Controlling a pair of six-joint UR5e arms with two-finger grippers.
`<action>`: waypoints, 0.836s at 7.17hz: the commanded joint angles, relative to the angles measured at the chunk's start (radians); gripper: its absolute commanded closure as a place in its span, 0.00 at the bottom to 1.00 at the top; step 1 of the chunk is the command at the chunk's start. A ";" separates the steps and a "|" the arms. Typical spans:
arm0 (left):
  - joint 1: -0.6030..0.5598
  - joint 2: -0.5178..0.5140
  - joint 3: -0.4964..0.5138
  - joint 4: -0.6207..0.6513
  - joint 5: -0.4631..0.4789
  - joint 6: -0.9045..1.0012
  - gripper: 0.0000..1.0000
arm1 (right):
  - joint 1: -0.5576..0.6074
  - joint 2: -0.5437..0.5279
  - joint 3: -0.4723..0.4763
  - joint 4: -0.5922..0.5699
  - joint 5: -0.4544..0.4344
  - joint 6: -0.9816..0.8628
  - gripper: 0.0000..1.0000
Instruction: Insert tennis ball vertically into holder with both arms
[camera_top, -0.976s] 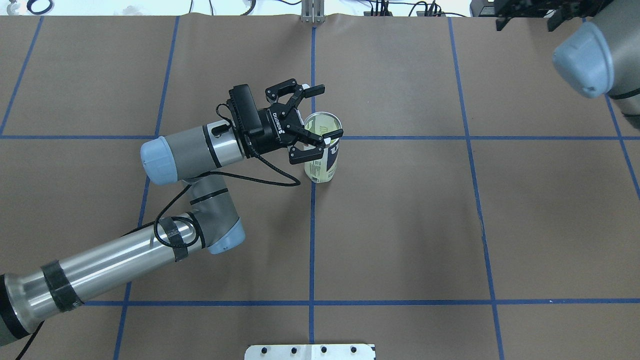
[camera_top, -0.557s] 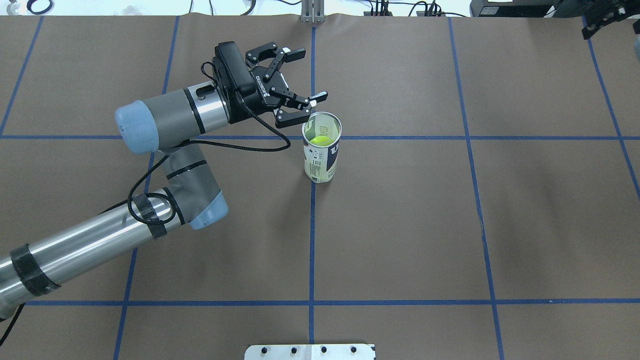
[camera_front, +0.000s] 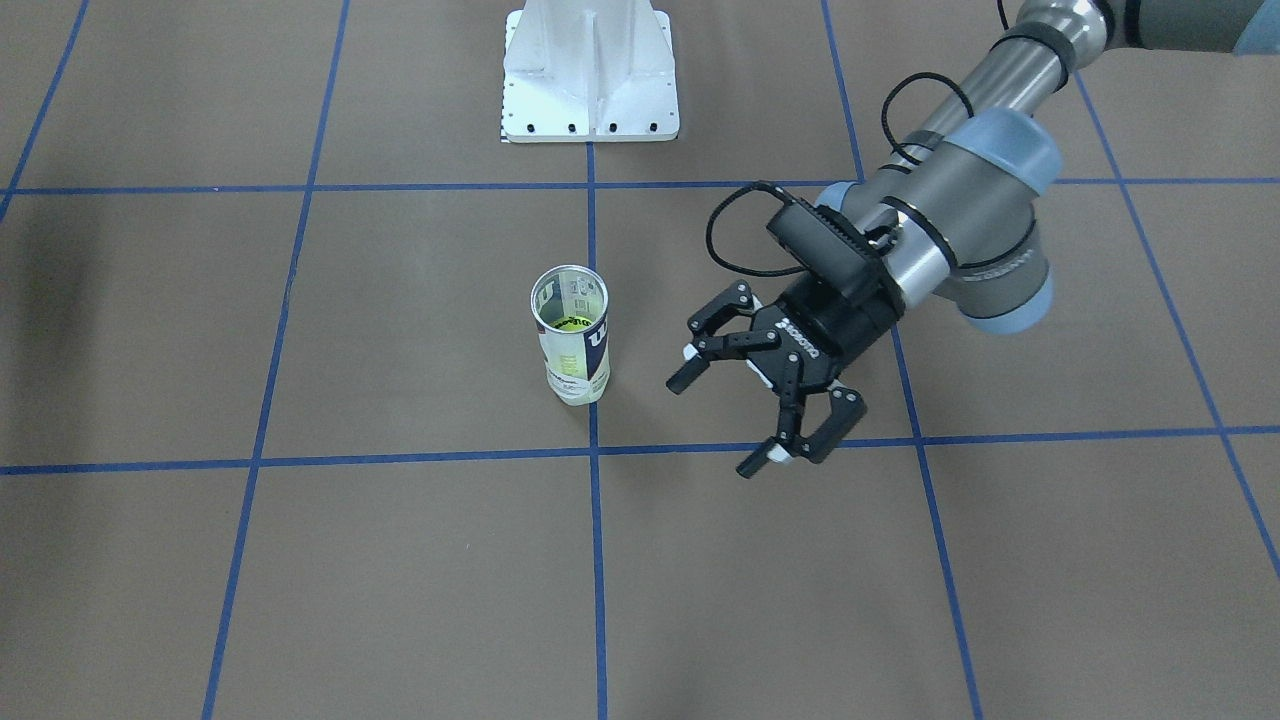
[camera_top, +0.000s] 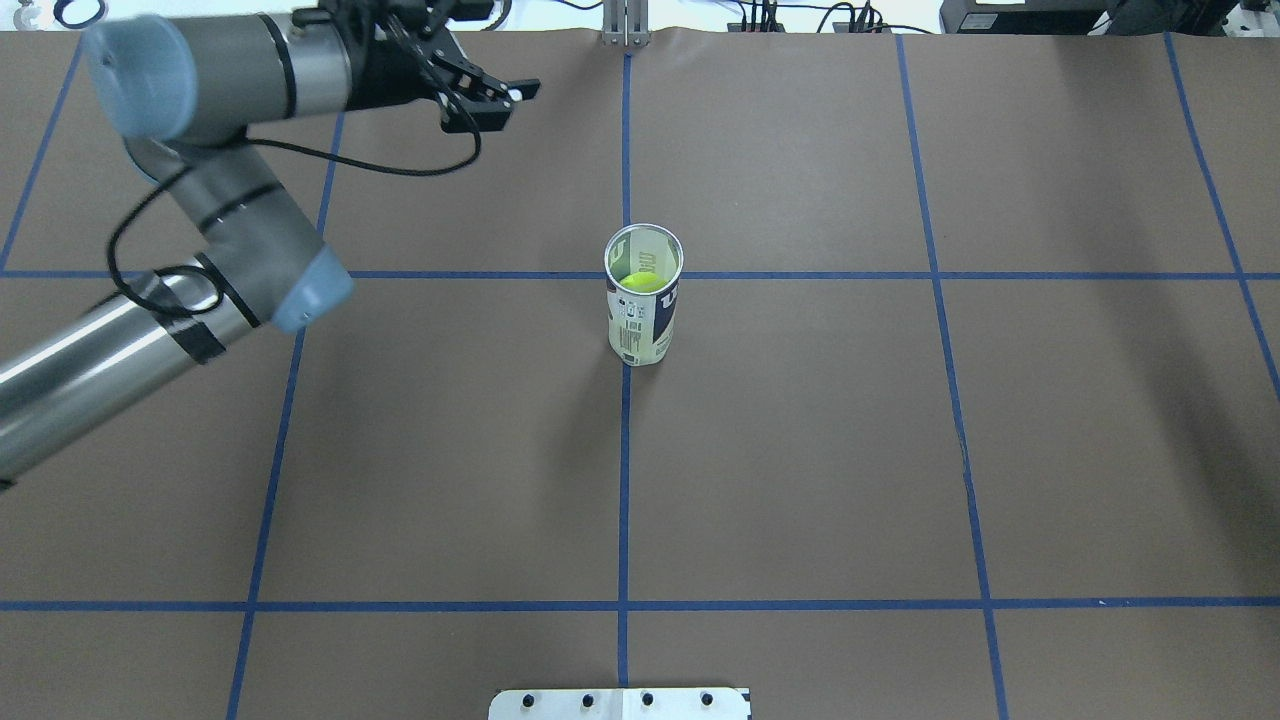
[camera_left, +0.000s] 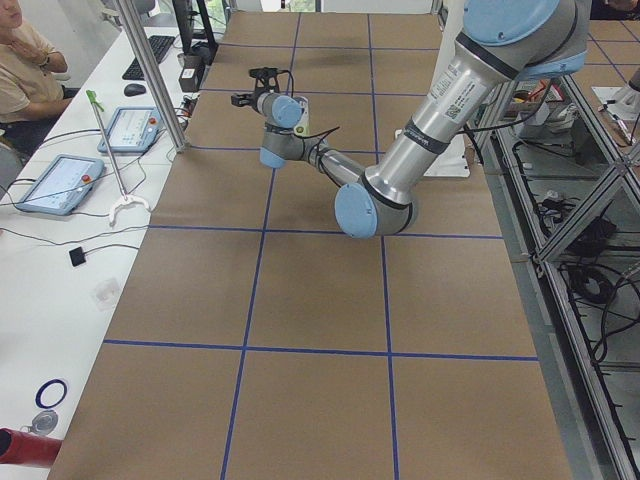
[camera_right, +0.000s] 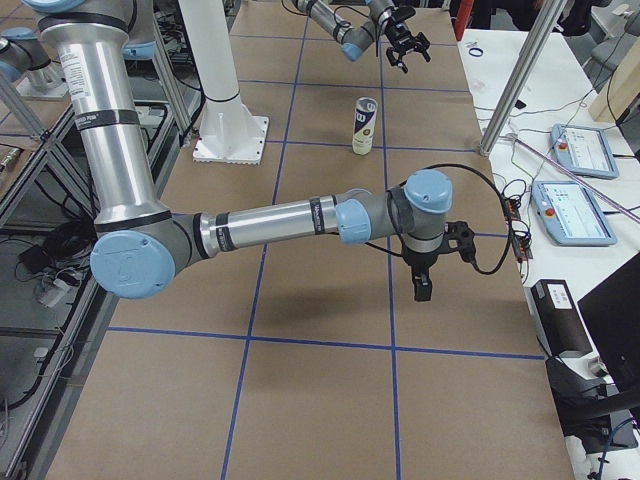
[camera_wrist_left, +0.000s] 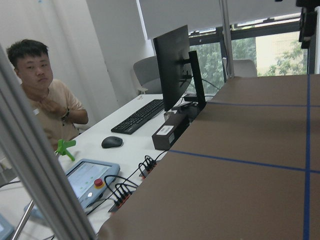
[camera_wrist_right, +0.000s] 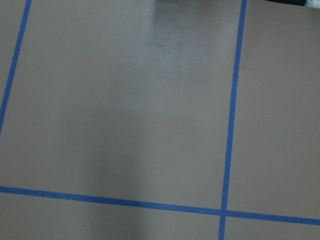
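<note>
The holder (camera_top: 645, 320) stands upright on the table's middle blue line, also seen in the front-facing (camera_front: 577, 360) and right (camera_right: 365, 125) views. The yellow-green tennis ball (camera_top: 640, 282) lies inside it, visible through the open top (camera_front: 572, 322). My left gripper (camera_top: 495, 55) is open and holds nothing, up at the table's far edge, well left of the holder. In the front-facing view the left gripper (camera_front: 715, 425) is open beside the holder, apart from it. My right gripper (camera_right: 420, 285) points down over bare table near the right end; it is open.
The white pedestal base (camera_front: 590, 70) is bolted at the robot's edge. Aluminium posts (camera_right: 520, 80) stand along the far edge. Beyond that edge a desk holds tablets (camera_left: 130, 128), a keyboard and a monitor, and a person (camera_wrist_left: 42, 85) sits there.
My left gripper, open throughout, has drawn back from the holder's mouth up and left to the far edge. The right arm's gripper has left the overhead view.
</note>
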 joint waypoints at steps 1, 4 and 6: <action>-0.192 0.022 -0.011 0.264 -0.301 0.000 0.01 | 0.011 -0.102 -0.001 0.056 0.000 0.000 0.01; -0.391 0.098 -0.005 0.483 -0.486 0.164 0.01 | 0.011 -0.121 -0.007 0.057 -0.002 0.004 0.01; -0.472 0.163 -0.010 0.707 -0.486 0.438 0.01 | 0.011 -0.127 -0.009 0.057 -0.003 0.004 0.00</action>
